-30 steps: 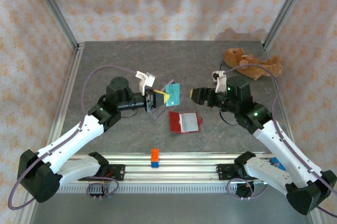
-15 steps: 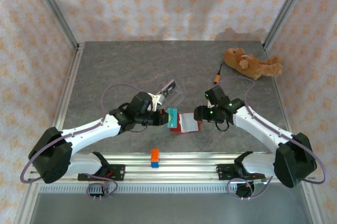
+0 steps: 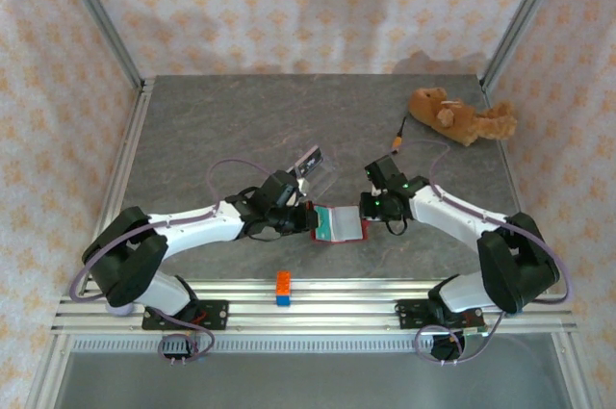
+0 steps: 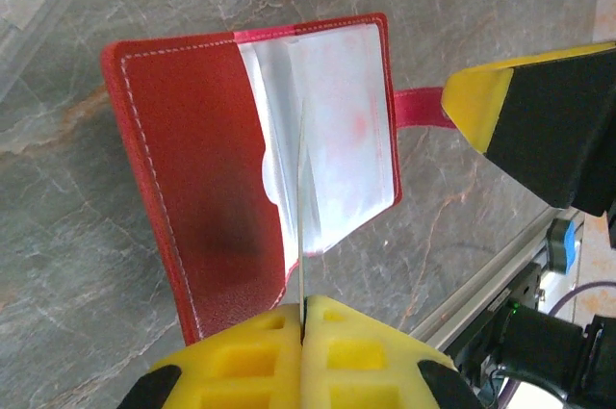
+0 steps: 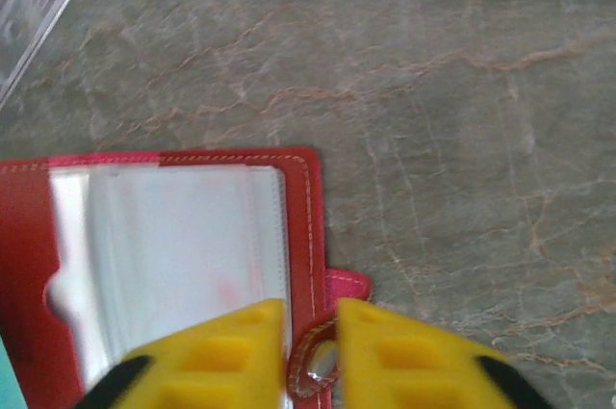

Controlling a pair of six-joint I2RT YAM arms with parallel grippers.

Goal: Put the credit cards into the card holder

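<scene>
The red card holder point(image 3: 339, 225) lies open on the grey table, its pale inside up. My left gripper point(image 3: 306, 219) is at its left edge, shut on a teal credit card point(image 3: 314, 220). In the left wrist view that credit card point(image 4: 301, 188) shows edge-on as a thin line, standing over the card holder point(image 4: 183, 140) and pinched in the left gripper point(image 4: 303, 311). My right gripper point(image 3: 370, 218) is at the holder's right edge. In the right wrist view the right gripper point(image 5: 311, 318) is closing on the card holder's point(image 5: 303, 197) red border, at the snap tab.
A clear plastic tray point(image 3: 314, 166) lies just behind the left gripper. A brown plush toy point(image 3: 460, 115) sits at the back right. An orange and blue brick point(image 3: 283, 287) rests on the front rail. Metal rails run along the table's near and left edges.
Both arms have come down and inward to the card holder. The left one brought the teal card to its left side. The right gripper is closing on its right edge.
</scene>
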